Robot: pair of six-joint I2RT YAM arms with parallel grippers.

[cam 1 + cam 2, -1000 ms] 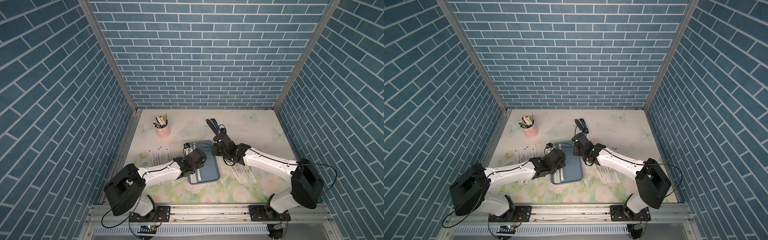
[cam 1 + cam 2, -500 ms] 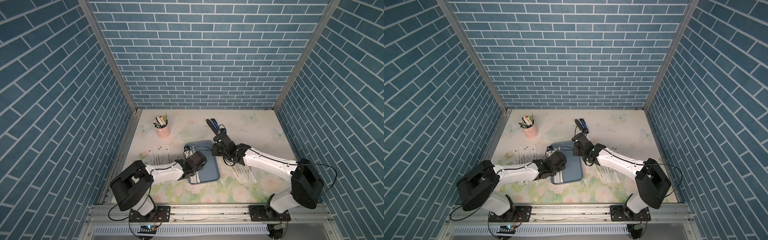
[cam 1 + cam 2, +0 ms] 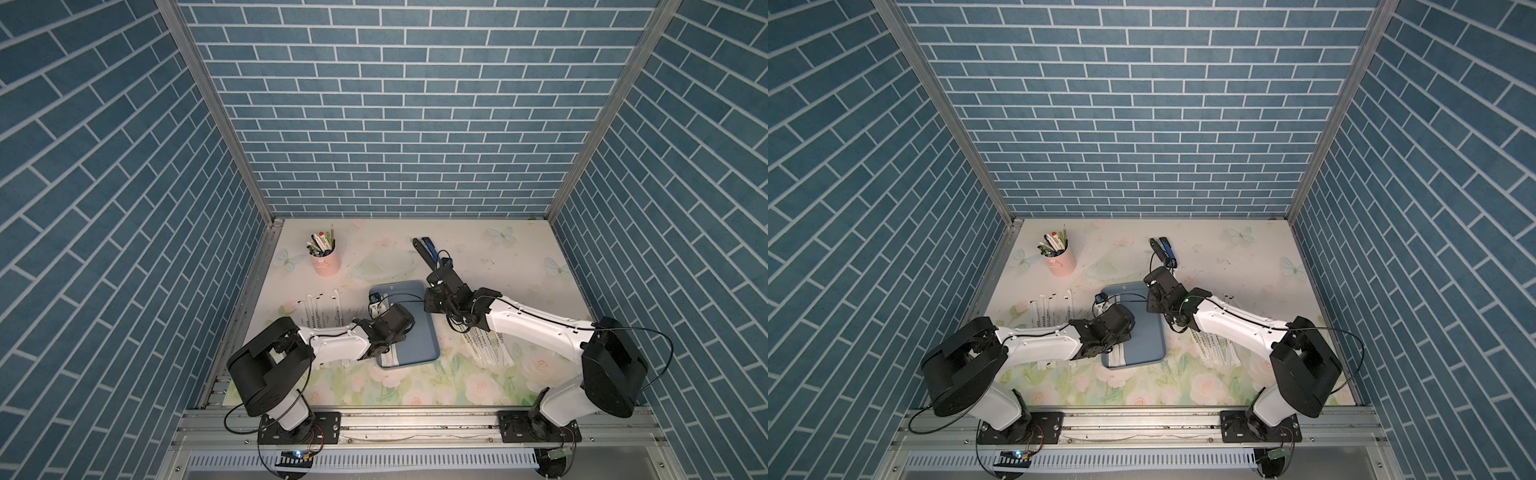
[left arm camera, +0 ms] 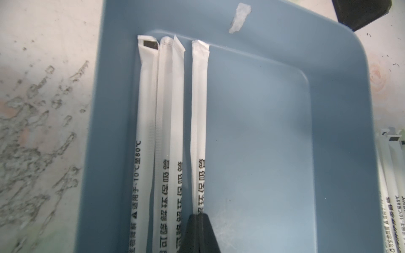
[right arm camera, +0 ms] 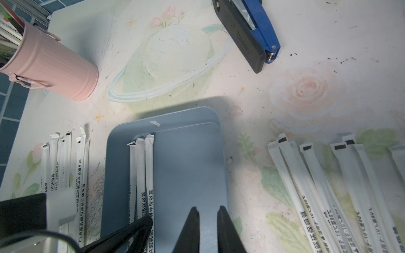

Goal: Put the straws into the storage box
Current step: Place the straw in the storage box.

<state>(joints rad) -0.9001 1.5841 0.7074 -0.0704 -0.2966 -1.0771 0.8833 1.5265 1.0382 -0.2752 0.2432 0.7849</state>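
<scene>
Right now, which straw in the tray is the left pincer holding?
The paper-wrapped straw lying apart from the three bunched straws, nearest the storage box's bare middle; the left pincer is shut on it.

The storage box (image 4: 263,131), a shallow blue-grey tray with rounded corners, lies flat. 4 straws (image 4: 171,109), white paper-wrapped with black print, lie lengthwise inside it along 1 long wall. More straws lie flat outside, beside both long walls.
</scene>
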